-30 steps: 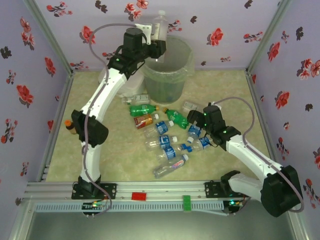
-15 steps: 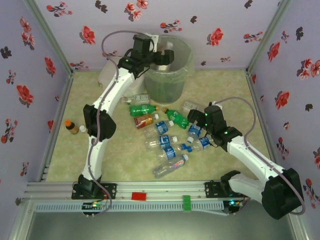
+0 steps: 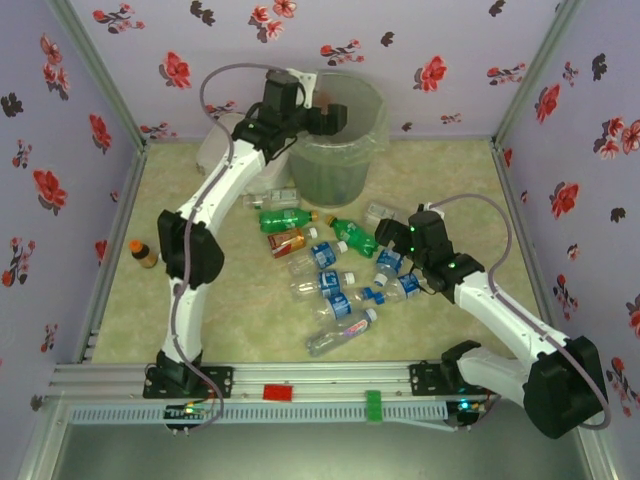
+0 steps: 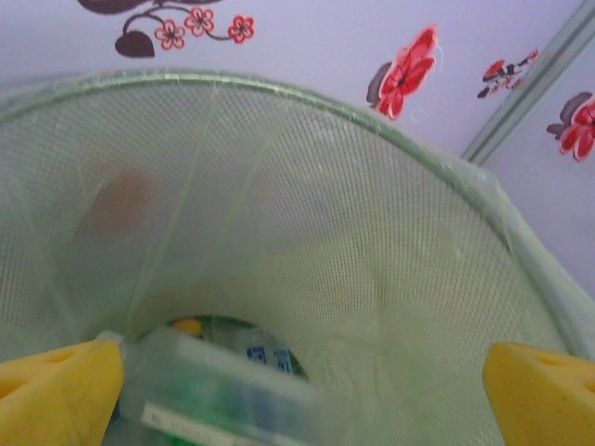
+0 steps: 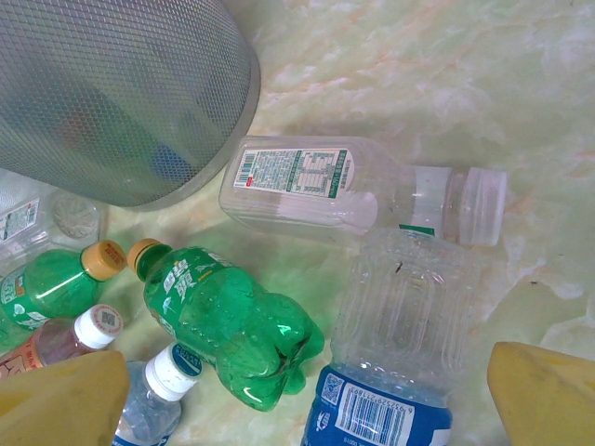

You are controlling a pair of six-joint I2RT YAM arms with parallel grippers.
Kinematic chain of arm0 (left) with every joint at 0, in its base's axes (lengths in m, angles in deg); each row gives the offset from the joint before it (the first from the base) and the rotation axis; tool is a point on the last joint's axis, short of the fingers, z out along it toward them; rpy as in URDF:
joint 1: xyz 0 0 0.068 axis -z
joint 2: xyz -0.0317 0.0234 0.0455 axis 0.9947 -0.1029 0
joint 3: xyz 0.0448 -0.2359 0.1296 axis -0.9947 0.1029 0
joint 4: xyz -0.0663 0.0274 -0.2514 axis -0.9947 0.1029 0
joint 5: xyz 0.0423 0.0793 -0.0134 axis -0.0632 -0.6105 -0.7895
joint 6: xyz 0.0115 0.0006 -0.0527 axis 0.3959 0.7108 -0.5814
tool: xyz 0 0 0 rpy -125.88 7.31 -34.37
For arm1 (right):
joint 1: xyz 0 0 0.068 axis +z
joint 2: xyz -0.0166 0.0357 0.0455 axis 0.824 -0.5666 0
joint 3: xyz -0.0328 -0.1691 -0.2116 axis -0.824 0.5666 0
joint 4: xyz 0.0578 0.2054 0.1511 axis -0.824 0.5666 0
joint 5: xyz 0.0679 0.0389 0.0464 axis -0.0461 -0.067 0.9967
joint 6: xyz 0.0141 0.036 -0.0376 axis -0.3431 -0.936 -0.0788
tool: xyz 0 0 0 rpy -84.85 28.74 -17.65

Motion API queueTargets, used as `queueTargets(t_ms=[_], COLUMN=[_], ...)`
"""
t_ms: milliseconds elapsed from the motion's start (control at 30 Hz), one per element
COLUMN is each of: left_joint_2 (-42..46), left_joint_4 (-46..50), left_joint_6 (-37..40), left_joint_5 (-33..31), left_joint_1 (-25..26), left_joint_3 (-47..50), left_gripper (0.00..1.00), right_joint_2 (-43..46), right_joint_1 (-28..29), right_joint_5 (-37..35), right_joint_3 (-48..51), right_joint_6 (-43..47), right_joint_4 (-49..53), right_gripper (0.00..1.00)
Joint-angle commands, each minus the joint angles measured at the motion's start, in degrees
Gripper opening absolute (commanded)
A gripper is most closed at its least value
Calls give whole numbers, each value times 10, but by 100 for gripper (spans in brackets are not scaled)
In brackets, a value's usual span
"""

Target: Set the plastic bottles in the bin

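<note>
Hanging over the mouth of the bin (image 3: 372,135) at the back of the table (image 3: 240,320) in the top view, the left jaws grip nothing I can make out. The right jaws hover well above the plastic bottles (image 3: 330,275) strewn mid-table.

From the left wrist, the yellow pads (image 4: 56,390) stand wide apart above the bin's inside, clamping nothing. A blurred clear bottle (image 4: 223,395) lies just beside the lower-left pad; whether they touch I cannot tell.

From the right wrist, the right jaws gape wide and empty over a blue-labelled bottle (image 5: 395,353), with a green bottle (image 5: 232,325) beside it.
</note>
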State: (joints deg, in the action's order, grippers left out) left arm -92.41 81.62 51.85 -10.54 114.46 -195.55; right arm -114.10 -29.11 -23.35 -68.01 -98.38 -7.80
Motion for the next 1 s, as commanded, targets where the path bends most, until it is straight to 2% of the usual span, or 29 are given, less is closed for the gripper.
queueTargets(t_ms=[0,100,233,467,633,800,967], left_joint_2=[102,192,295,446,534,561,531], left_joint_4=[-96,-179,-242,-300,-307,-340,-390], left_joint_6=[26,32,38,-4,-60,-155,-219], left_joint_5=[-11,-31,-54,-108,-158,-205,-213], left_joint_1=[10,10,9,1,-2,-3,-3], left_joint_3=[114,247,390,609,753,876,926], left_gripper=[100,100,100,100,100,100,100], right_joint_2=[5,4,6,15,36,41,26], right_joint_1=[-1,-1,-1,-1,-1,0,1], right_joint_5=[-15,-33,-59,-82,-61,-19,4], right_joint_3=[-9,-24,-40,-50,-29,18,65], right_joint_6=[0,-1,-16,-57,-122,-195,-265], right_joint_4=[7,44,107,205,253,223,167], right_gripper=[100,100,100,100,100,100,100])
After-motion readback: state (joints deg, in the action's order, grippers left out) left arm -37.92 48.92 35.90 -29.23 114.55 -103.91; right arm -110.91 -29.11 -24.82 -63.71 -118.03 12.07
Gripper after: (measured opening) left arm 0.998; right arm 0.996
